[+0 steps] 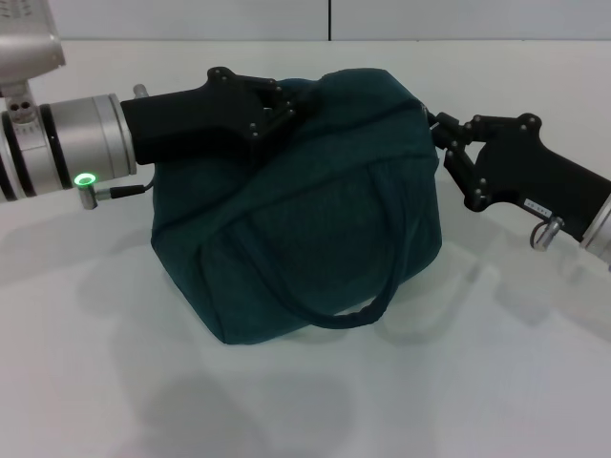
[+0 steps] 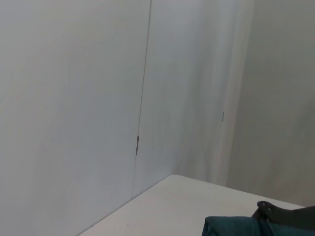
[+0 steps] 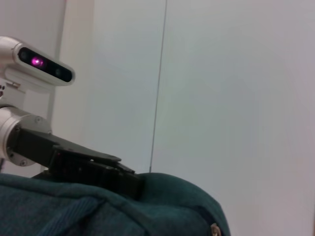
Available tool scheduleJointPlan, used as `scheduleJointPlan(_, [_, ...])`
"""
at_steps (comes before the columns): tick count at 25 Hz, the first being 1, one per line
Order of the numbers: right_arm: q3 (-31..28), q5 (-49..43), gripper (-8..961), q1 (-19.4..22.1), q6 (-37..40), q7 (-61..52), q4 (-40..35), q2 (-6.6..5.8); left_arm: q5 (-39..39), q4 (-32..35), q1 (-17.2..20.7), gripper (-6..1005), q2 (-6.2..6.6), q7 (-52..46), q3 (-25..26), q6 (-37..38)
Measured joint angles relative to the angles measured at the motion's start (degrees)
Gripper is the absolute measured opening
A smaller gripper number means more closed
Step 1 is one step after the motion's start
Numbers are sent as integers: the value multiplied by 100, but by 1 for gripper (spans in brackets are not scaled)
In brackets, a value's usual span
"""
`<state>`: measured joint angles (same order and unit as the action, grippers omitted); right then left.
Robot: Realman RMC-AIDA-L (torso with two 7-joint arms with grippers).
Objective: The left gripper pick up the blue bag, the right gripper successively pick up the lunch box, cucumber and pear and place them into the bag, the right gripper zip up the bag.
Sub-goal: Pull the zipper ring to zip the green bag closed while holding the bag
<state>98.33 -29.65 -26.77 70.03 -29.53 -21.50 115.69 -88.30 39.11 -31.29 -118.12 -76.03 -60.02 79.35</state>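
The blue bag [image 1: 305, 229] sits bulging on the white table [image 1: 95, 382], with its top closed and one handle [image 1: 353, 315] hanging down the front. My left gripper [image 1: 284, 103] reaches in from the left and is shut on the fabric at the bag's top. My right gripper [image 1: 436, 131] comes from the right, its fingertips pinched together at the bag's top right end, where a small metal zipper pull [image 3: 214, 229] shows. The right wrist view shows the bag [image 3: 74, 211] with the left gripper [image 3: 123, 179] on top. The lunch box, cucumber and pear are out of view.
White walls [image 2: 74, 98] stand behind the table. A corner of the bag [image 2: 231, 227] shows in the left wrist view, against the table's far edge.
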Motion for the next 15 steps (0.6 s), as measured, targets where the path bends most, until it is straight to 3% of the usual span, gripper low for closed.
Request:
scheduleJointPlan(6, [40,-5,63,6,39,0,-1,3,-9,0,0,60,0,0,0,0])
scheduleJointPlan(11, [40,-6,189,55,286,83,-3,5,-9,0,6,61,-3,1,-1,0])
scheduleJointPlan(15, [62,-6,190,78,328,100,-2,6,-9,0,14,61,-9,1,-1,1])
